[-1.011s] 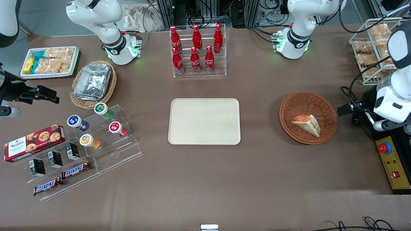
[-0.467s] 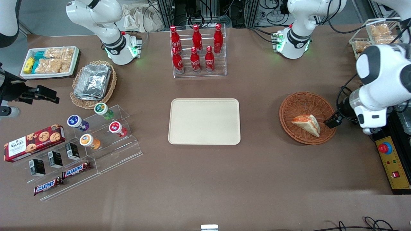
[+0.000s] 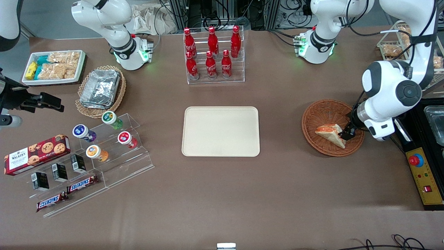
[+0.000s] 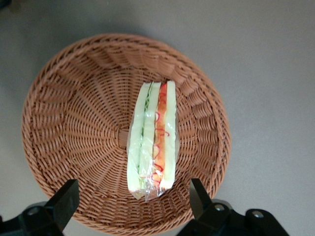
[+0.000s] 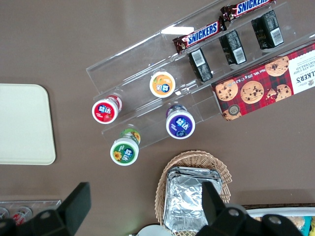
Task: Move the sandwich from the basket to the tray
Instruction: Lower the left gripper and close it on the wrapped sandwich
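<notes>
In the front view the working arm's white wrist housing covers most of the hand; only a dark fingertip shows, over the edge of the wicker basket that lies toward the working arm's end of the bench, just beside the sandwich; how far the fingers stand apart cannot be read from there. The wrist view settles it; two dark fingers stand wide apart with nothing between them, hovering above the basket, and their bases are cut off by the picture's edge. That same view shows the sandwich wrapped in clear film, lying on its side across the basket's floor, with green and orange-red filling between pale slices; the front view gives only a pale wedge with an orange edge, and the wrap cannot be made out there. The sandwich sits inside the basket, slightly nearer to the front camera than the basket's centre. The cream tray lies bare at mid-bench, well apart from the basket toward the parked arm's end; the left wrist view does not take it in, while the right wrist view catches only one rounded end of it. A rack of red cola bottles stands farther from the front camera than the tray.
</notes>
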{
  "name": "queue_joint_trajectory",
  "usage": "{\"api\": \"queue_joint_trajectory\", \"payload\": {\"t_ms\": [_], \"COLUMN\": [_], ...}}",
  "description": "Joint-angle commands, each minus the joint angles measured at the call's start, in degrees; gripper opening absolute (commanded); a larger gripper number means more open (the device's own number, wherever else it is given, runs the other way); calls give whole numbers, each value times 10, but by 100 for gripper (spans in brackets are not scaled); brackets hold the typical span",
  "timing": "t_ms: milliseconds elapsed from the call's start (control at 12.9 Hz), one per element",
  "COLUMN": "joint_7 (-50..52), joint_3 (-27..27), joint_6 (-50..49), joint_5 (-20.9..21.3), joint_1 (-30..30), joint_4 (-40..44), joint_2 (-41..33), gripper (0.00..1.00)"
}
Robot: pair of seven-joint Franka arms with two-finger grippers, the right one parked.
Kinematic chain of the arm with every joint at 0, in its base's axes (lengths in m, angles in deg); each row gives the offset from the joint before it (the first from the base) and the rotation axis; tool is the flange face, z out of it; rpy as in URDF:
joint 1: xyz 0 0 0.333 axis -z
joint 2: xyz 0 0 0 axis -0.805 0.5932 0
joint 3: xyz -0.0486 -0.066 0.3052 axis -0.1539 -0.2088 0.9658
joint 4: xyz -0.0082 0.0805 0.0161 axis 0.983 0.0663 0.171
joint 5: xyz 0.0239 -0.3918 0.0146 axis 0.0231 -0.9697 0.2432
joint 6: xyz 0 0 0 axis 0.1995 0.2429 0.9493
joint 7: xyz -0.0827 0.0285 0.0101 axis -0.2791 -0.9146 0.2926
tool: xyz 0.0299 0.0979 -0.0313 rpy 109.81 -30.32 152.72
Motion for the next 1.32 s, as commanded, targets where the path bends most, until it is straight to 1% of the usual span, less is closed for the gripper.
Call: {"api": "queue_joint_trajectory", "payload": {"t_ms": [0, 389, 700, 933, 1011, 1089, 1167, 1244], "joint_7": [24, 24, 24, 22, 21, 21, 22, 21], "joint_3": [-7, -7, -11, -14, -14, -14, -15, -14], "joint_6": [21, 93, 121, 173, 183, 185, 185, 185], "joint_5": [6, 6, 6, 7, 8, 8, 8, 8], "joint_1": [-1, -1, 0, 0, 0, -1, -1, -1], "joint_4": [-9, -40, -48, -81, -87, -88, -86, -86], "joint_2": [6, 28, 46, 53, 54, 52, 52, 51], "gripper": [100, 100, 100, 100, 87, 24, 5, 0]}}
